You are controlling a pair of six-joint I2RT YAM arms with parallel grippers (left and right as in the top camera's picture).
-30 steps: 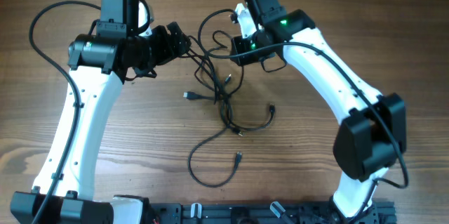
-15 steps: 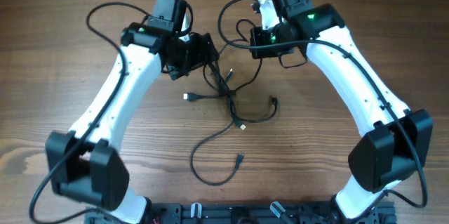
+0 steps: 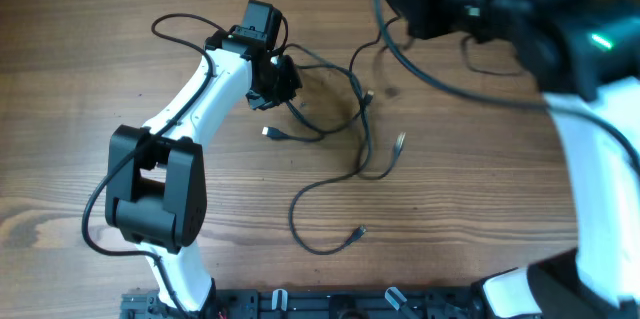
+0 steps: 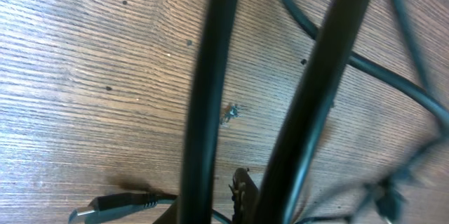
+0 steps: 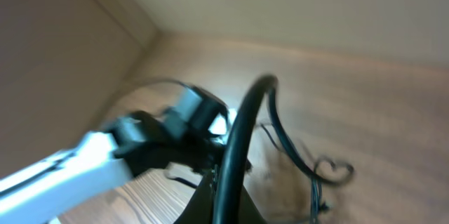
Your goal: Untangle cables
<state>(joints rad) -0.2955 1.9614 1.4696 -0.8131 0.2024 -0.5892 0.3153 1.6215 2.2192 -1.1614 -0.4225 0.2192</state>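
Several thin black cables (image 3: 362, 119) lie loosely tangled on the wooden table, with a plug (image 3: 270, 133) at the left and another (image 3: 358, 231) near the front. My left gripper (image 3: 288, 87) is low at the tangle's left edge. In the left wrist view it (image 4: 221, 206) is shut on a cord (image 4: 207, 90) that runs up past the lens, with the plug (image 4: 98, 206) lying beside it. My right gripper (image 3: 410, 1) is raised high at the back right. Seen from its wrist, it (image 5: 224, 199) is shut on one cable (image 5: 242, 126) rising from its jaws.
The raised right arm (image 3: 590, 79) fills the right side of the overhead view and hides the table beneath it. The left arm's own wire (image 3: 180, 24) loops at the back left. A black rail (image 3: 340, 304) runs along the front edge.
The left gripper has closed on a cord at the tangle's left edge. The right arm has risen sharply toward the camera with its cable, drawing the tangle out to the right.
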